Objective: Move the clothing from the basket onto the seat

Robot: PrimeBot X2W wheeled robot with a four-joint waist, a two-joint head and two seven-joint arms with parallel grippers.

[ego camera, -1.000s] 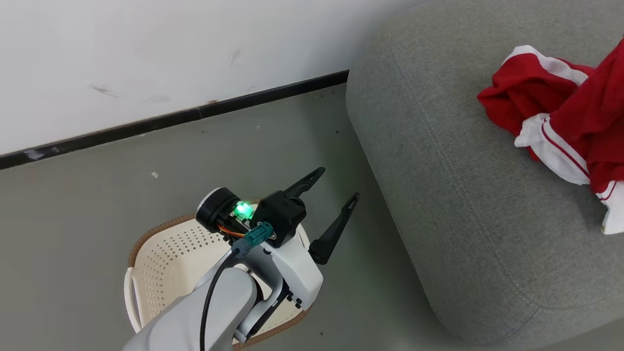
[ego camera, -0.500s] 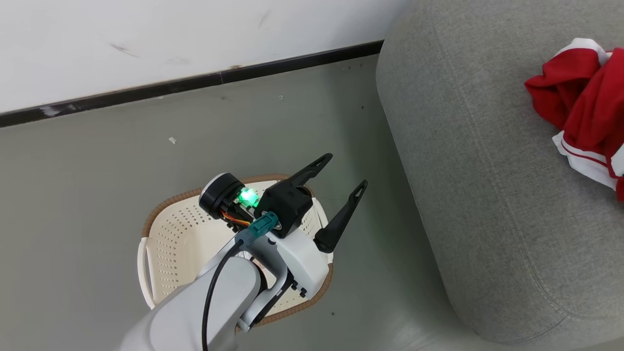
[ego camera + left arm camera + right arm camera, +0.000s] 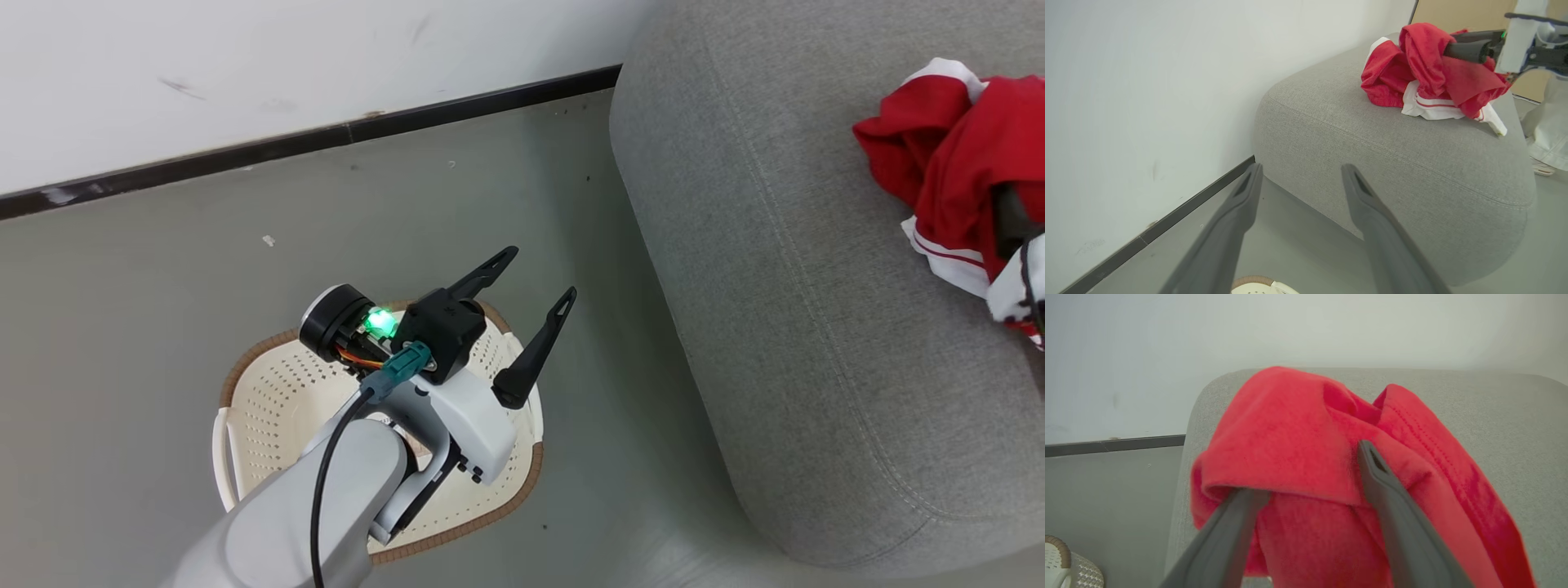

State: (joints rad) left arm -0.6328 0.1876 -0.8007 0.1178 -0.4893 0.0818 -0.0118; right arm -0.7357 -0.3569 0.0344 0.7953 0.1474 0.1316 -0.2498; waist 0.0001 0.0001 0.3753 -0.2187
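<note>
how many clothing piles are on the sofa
1: a red-and-white heap on the sofa, partly draped over the open right gripper; it may hide several garments.

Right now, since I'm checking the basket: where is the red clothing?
Head view's upper right: the red-and-white clothing lies bunched on the grey seat, with the right gripper touching it.

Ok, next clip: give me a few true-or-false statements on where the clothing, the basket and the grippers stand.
The red and white garment lies in the basket. False: it lies on the seat.
The left gripper is open and holds nothing. True.
The basket stands on the seat. False: it stands on the floor beside it.
The right gripper has its fingers spread amid the red cloth. True.
</note>
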